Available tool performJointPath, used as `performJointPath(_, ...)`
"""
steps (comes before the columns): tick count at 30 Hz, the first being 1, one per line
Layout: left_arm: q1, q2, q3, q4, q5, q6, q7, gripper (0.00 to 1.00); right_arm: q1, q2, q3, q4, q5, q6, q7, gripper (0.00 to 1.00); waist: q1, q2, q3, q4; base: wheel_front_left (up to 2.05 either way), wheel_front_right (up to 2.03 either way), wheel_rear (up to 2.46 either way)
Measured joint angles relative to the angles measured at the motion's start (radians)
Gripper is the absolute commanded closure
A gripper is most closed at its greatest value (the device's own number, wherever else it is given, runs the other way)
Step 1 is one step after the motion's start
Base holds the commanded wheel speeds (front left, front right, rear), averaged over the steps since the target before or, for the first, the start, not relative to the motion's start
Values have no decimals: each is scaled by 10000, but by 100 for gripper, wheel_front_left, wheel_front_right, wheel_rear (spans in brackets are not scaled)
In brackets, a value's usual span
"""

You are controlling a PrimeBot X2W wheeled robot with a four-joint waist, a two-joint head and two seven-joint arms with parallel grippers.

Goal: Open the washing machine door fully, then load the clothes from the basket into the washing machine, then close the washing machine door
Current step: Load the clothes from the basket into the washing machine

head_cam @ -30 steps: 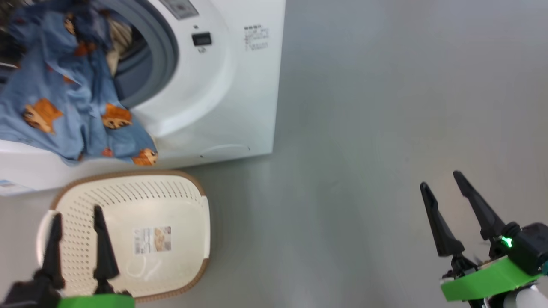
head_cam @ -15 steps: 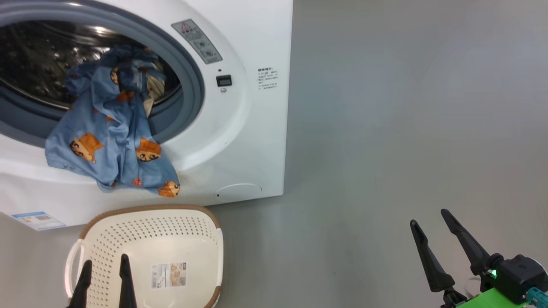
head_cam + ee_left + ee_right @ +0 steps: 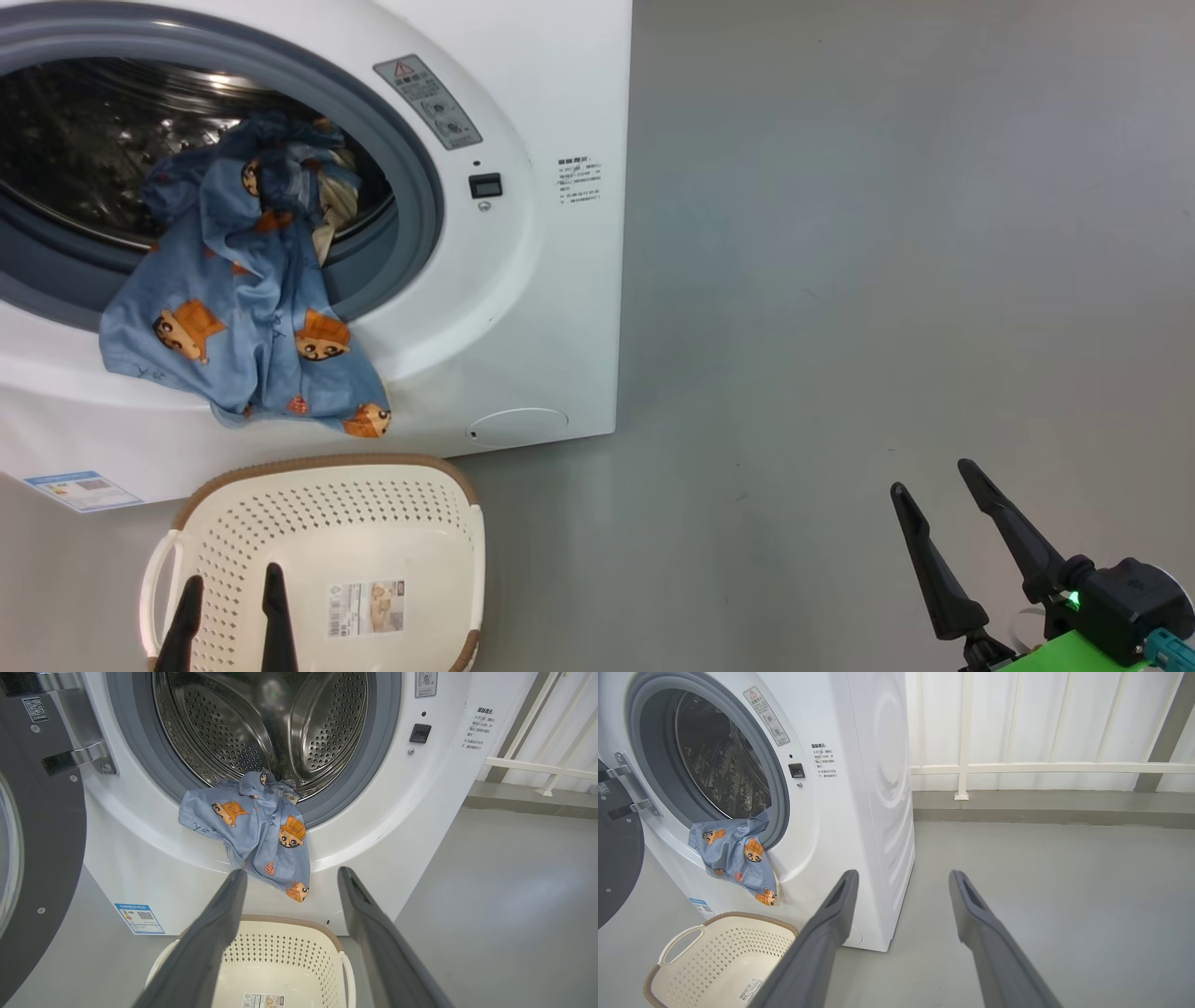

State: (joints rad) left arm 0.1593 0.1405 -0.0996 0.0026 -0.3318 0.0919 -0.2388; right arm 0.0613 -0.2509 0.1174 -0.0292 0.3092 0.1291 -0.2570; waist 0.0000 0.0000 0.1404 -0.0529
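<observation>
Left gripper (image 3: 231, 579): fingers spread wide, grasping nothing; poised over the basket (image 3: 327, 462)
Right gripper (image 3: 932, 476): fingers released, empty; above the floor, well right of the washing machine (image 3: 551, 308)
Basket: just before the washing machine's front; a label sticker lies on its bottom
Clothes (image 3: 243, 308): partly in the drum (image 3: 261, 718); draped over the grey gasket, hanging down the washing machine's front; long axis runs from the drum mouth down to the basket
Washing machine door (image 3: 42, 835): swung open at the washing machine's left
</observation>
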Motion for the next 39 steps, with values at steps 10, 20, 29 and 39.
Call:
performJointPath(10,-385,81,-67,374,-38,-12,2,0,-13,-4,8,-58,0,0,0,0,1,0,270,-6,0,0,0)
performJointPath(20,-2242,94,-253,2261,-267,-372,12,0,-627,-123,65,-245,13,0,0,0,2,0,1044,-61,0,0,0)
performJointPath(29,-4604,201,188,4573,-510,-543,-13,0,-1450,-213,157,-389,104,0,0,0,2,0,2110,-296,0,0,0)
performJointPath(39,-6897,794,777,6523,-974,-780,136,0,-2196,-54,138,-593,238,0,0,0,3,0,3358,-701,0,0,0)
